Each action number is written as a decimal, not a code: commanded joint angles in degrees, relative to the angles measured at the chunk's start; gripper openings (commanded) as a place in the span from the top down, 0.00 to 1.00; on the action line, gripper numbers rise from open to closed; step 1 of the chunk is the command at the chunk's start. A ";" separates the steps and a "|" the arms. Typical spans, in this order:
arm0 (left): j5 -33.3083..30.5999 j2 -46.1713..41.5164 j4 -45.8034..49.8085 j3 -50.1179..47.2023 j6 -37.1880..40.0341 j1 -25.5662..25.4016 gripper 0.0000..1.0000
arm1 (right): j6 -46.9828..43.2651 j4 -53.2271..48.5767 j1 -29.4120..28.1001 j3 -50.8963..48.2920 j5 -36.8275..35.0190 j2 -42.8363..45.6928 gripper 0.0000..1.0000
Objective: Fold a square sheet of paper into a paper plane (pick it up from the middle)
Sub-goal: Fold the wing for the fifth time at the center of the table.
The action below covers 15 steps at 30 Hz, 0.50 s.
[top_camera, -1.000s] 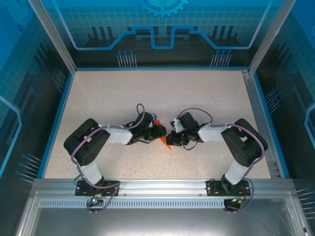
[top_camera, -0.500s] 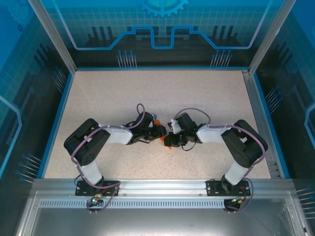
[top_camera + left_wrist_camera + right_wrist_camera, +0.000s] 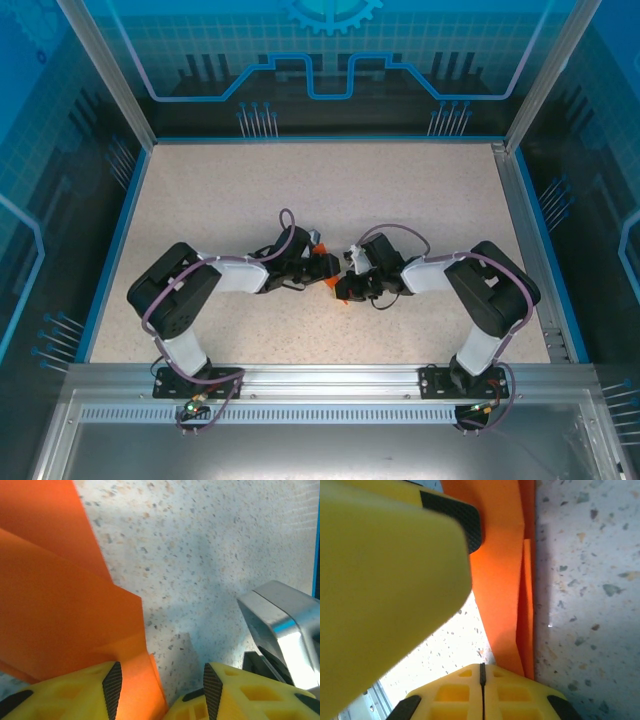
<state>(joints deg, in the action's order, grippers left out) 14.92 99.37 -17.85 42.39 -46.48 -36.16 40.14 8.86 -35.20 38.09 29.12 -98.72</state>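
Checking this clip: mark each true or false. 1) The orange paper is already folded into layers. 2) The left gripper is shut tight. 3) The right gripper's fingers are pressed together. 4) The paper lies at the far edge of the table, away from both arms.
1) True. The orange paper shows overlapping creased flaps.
2) False. The left gripper is open. Its two padded fingers stand apart, with a corner of the paper and speckled table showing between them.
3) True. The right gripper is shut, with only a thin seam between its fingers. The paper runs up to them, to one side of the seam.
4) False. The top view shows the paper near the middle of the table, right between the two grippers.
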 commanded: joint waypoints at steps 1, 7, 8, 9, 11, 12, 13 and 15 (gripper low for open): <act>3.19 0.25 0.34 1.52 3.17 0.07 0.50 | 0.99 -3.74 0.13 -2.17 -2.19 -2.32 0.95; -2.56 2.82 -2.09 -0.39 1.13 0.89 0.52 | -0.26 -7.71 0.14 -1.49 -4.25 -1.89 0.98; -3.95 2.89 -1.55 -0.38 0.91 1.27 0.52 | -0.49 -8.46 0.14 -1.61 -4.83 -1.81 0.99; -4.93 2.94 -1.06 -0.31 0.61 1.79 0.52 | -0.55 -8.90 0.22 -1.74 -5.25 -1.87 0.99; -5.94 3.30 -0.88 -0.26 -0.01 2.89 0.52 | -0.59 -9.04 0.21 -2.18 -5.55 -1.82 1.00; -6.20 3.52 -0.43 0.03 -0.27 3.63 0.52 | -0.59 -9.09 0.22 -2.41 -5.63 -1.83 1.00; -6.22 3.88 -0.15 0.30 -0.31 4.15 0.52 | -0.57 -9.04 0.22 -2.41 -5.56 -1.91 1.00; -6.13 4.74 0.74 1.11 -0.48 5.33 0.52 | -0.51 -8.95 0.22 -2.53 -5.59 -1.81 1.00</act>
<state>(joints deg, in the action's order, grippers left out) 14.72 101.45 -19.46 42.76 -47.07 -33.71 40.49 8.47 -35.20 37.98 28.58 -98.63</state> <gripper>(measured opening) 0.483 0.042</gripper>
